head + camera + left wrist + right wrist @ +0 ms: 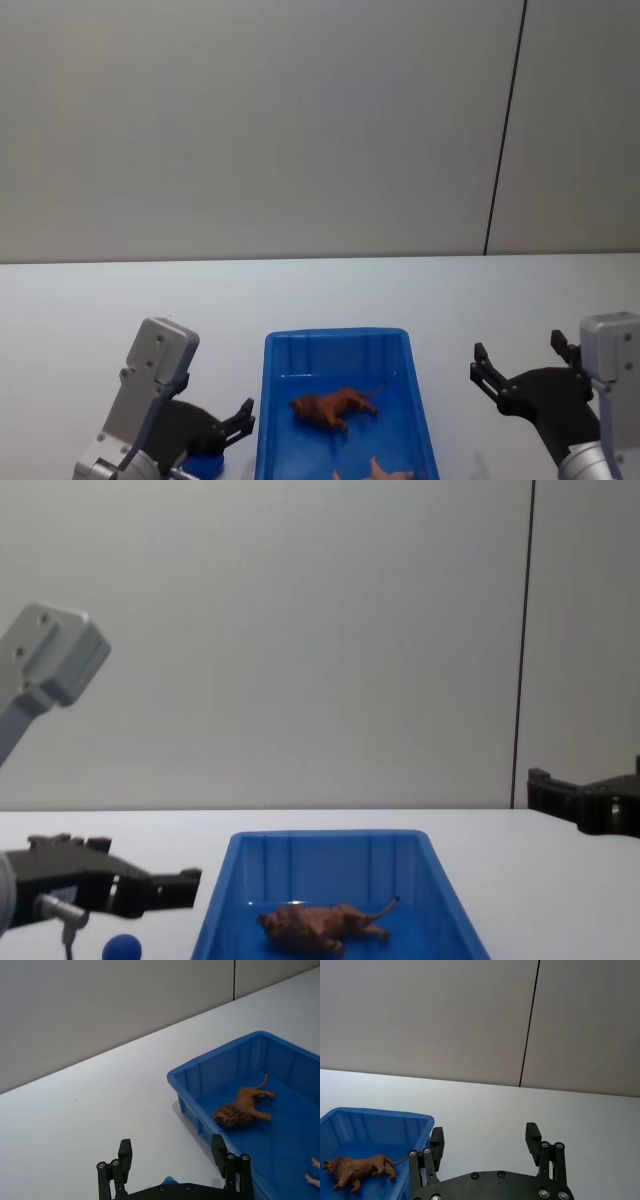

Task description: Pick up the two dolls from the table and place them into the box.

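The box [282, 398] is a bright blue bin at the near middle of the white table. Inside it the reddish-brown doll [333, 406] lies on its side, also seen from the left wrist [242, 1107], right wrist [360, 1170] and chest [320, 925]. The pale pink doll [376, 471] lies nearer me in the box, its legs [314, 1172] just showing. My left gripper [240, 420] hovers left of the box, open and holding nothing [171, 1149]. To the right of the box my right gripper [520, 352] hangs open, nothing between its fingers [485, 1136].
A small round blue thing [122, 947] sits under the left gripper, close to the box's left wall. A plain grey wall with a dark vertical seam [505, 130] stands behind the table. White table top stretches to both sides and behind the box.
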### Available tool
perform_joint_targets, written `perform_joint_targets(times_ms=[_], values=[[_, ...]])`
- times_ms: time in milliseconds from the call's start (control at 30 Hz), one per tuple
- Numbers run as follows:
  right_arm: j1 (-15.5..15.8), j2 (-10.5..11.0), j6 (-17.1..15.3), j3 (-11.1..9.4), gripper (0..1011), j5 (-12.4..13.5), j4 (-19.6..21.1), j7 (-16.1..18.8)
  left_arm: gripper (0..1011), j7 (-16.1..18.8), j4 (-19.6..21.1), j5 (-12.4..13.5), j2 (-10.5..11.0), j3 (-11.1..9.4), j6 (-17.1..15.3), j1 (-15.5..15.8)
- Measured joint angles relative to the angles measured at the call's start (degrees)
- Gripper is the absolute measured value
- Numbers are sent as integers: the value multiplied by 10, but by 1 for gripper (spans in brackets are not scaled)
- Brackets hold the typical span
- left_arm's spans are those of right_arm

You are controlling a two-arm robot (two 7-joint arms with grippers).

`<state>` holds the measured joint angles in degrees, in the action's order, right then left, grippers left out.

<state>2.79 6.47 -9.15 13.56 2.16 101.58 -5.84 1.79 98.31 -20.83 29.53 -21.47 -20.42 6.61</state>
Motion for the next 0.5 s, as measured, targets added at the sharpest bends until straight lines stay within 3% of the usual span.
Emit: perform_joint_targets(times_ms=[400,500], values=[[0,0,0,0,1001,0,1,-1,997,-6,-30,-4,-2,2,-10,-3],[0,0,0,0,1001,0,1,-1,930,-11,-41,-4,-4,3,-12,-1]])
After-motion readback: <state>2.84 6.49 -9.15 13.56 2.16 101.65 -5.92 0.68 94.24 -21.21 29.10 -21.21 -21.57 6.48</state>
